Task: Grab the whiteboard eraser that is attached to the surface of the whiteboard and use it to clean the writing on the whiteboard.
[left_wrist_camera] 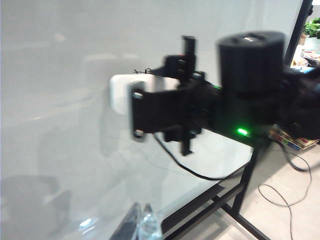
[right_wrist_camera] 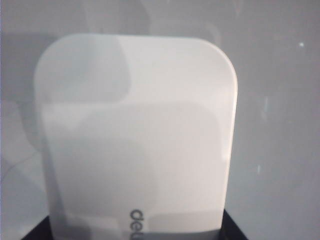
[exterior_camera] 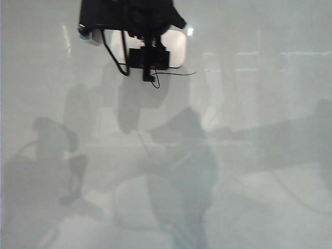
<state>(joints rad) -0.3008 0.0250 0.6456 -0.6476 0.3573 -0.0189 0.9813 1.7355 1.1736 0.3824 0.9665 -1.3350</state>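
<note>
1. Board: a glossy pale sheet fills the exterior view, crossed only by soft shadows and reflections. The left wrist view shows it standing upright on a dark frame.

2. Eraser: a white rounded block held by the right pincer just off the board near the top of the exterior view, its long axis running sideways there. The right arm's dark body covers most of it.

3. Right pincer: it reaches the eraser from the side, and the left wrist view shows a dark finger laid across the block's near end. In the right wrist view the eraser fills the picture, rising lengthwise out of a dark edge at the base, so its long axis runs on from the pincer. The jaws stand fairly wide and appear clamped on the block, though the contact points themselves are hidden.

4. Writing: a thin black line with a small loop, just below the eraser and the right arm's hardware in the exterior view. Part of it is hidden behind that hardware. This is the governing relation: the marks lie a short way below the block's long edge, so a downward stroke across the board, block held broadside, would sweep them.

5. Left pincer: only pale fingertips show, near the board's lower part, well apart from eraser and writing; they are pressed together. The right arm is plainly nearer.
</note>
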